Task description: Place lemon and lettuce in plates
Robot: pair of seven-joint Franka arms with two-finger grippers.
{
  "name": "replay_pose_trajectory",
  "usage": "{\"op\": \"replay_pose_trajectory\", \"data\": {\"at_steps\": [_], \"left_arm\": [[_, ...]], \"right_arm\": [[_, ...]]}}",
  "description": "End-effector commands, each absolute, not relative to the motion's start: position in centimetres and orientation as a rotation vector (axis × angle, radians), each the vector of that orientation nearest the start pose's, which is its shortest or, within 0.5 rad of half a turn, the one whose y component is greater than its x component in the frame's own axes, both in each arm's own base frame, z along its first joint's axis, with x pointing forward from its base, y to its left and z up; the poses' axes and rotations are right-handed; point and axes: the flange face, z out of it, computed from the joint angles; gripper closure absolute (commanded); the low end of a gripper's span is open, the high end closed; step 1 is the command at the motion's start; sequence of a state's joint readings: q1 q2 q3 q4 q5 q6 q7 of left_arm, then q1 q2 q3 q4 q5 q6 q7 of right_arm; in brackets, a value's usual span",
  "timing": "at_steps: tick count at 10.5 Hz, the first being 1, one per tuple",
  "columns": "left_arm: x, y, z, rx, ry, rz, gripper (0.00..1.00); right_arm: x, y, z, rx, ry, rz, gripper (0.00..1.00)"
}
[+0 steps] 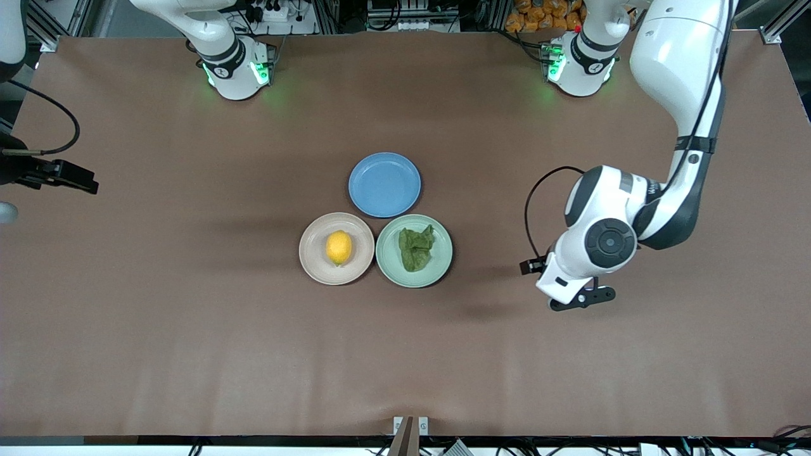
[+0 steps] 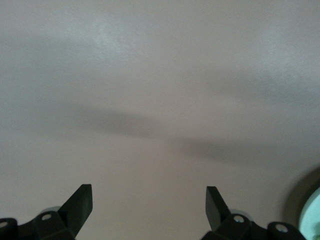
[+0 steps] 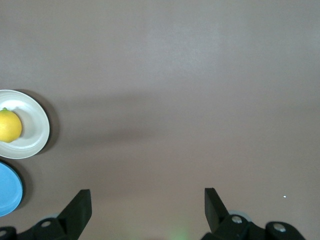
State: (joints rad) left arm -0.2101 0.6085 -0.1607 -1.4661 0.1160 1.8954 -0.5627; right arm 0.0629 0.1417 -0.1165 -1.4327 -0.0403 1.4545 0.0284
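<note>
The lemon (image 1: pixel 339 247) lies in the beige-pink plate (image 1: pixel 312 259). The lettuce (image 1: pixel 416 248) lies in the mint green plate (image 1: pixel 388 263) beside it, toward the left arm's end. My left gripper (image 1: pixel 581 299) is open and empty, well above bare table toward the left arm's end, apart from the plates. Its wrist view shows open fingers (image 2: pixel 80 202) and a sliver of the green plate (image 2: pixel 312 215). My right gripper (image 3: pixel 147 195) is open and empty over bare table at the right arm's end. Its wrist view shows the lemon (image 3: pixel 9 125) in its plate (image 3: pixel 37 132).
A blue plate (image 1: pixel 384 184) holds nothing and touches both other plates, farther from the front camera. It also shows in the right wrist view (image 3: pixel 7 187). The brown table (image 1: pixel 190 316) spreads wide around the three plates.
</note>
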Motion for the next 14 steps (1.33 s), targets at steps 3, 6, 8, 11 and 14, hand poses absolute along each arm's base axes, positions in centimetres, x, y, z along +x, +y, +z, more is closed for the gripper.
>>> {"op": "replay_pose_trajectory", "data": {"at_steps": [3,6,8,11,14], "left_arm": [[62.3,-19.6,34.8,-3.028,-0.085,0.272,0.00],[59.8,-15.5,39.5,-3.120,0.024,0.270,0.00],[58.4,-14.0,46.5,-3.159,0.097,0.111,0.00],[56.3,-13.1,54.8,-3.185,0.090,-0.107,0.00],[53.9,-11.7,59.6,-3.189,0.070,-0.120,0.00]], "right_arm": [[57.2,-2.2,61.3,-3.159,0.108,0.145,0.00],[57.2,-2.1,61.4,-3.138,0.108,0.137,0.00],[57.1,-2.0,61.6,-3.138,0.105,0.132,0.00],[56.9,-2.1,61.9,-3.137,0.108,0.125,0.00],[57.0,-2.1,61.9,-3.136,0.107,0.124,0.00]]}}
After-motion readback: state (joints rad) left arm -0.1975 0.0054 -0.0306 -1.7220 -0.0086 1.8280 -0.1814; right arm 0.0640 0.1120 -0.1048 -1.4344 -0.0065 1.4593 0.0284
